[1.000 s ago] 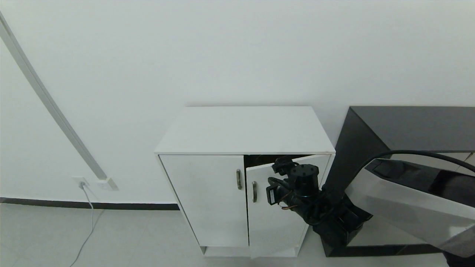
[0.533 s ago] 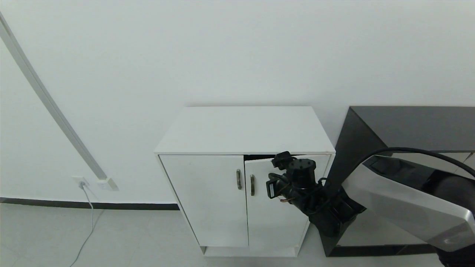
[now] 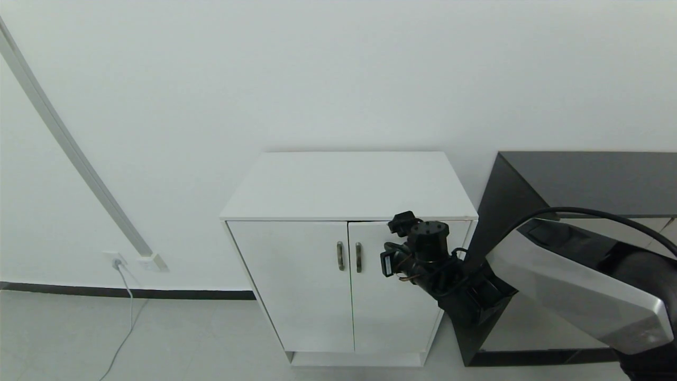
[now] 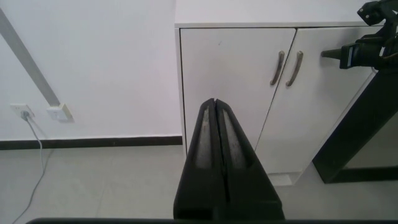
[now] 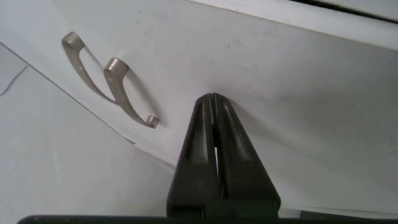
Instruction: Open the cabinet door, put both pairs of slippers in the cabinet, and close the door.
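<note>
A white two-door cabinet [image 3: 349, 185] stands against the wall with both doors flush. Two metal handles [image 3: 358, 257] sit side by side at the centre seam. My right gripper [image 5: 214, 98] is shut, its tips touching the face of the right door [image 3: 391, 317] beside the handles [image 5: 127, 93], with nothing held. The right arm's wrist [image 3: 418, 248] hangs in front of that door's upper part. My left gripper [image 4: 214, 102] is shut and holds nothing, well back from the cabinet [image 4: 249, 93], pointing at its left door.
A black glossy cabinet [image 3: 582, 180] stands just right of the white one. A wall socket with a white cable [image 3: 117, 260] and a slanted wall conduit [image 3: 69, 143] are at the left. Grey floor [image 3: 158, 338] lies open in front and to the left.
The right door swung from ajar to flush with the cabinet. My right gripper moved in toward the cabinet with it.
</note>
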Robot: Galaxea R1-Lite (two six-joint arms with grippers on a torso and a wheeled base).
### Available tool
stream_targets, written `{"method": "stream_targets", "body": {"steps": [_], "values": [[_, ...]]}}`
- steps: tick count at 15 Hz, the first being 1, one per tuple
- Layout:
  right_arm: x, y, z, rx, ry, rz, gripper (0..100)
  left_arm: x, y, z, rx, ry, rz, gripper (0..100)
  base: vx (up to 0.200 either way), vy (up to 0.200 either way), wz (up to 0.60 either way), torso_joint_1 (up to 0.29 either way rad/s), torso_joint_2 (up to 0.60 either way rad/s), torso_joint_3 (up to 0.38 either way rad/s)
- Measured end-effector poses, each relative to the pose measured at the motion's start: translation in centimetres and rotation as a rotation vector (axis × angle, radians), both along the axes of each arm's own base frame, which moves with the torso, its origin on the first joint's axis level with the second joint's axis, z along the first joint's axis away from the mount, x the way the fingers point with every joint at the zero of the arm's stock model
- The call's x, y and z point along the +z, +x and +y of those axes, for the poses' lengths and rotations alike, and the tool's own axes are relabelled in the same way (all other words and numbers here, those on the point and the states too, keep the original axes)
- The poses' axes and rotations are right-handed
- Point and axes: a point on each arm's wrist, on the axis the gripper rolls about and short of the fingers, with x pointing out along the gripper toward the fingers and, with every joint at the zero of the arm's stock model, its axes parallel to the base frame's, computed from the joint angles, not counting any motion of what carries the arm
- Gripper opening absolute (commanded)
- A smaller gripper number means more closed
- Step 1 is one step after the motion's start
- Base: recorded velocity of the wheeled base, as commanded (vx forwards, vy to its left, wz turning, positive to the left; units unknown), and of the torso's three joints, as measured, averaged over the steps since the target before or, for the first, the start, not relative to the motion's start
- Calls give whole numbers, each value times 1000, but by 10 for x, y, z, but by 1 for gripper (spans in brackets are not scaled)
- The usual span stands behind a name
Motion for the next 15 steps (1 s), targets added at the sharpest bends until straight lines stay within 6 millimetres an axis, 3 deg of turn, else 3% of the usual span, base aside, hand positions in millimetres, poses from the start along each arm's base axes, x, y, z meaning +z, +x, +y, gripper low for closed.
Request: {"method": "stream_targets", "body": {"steps": [15], "values": [[-7, 10, 0, -13, 3, -3, 0, 0, 0, 0, 0, 0, 0, 0, 0, 0, 0, 0, 0, 0]]}}
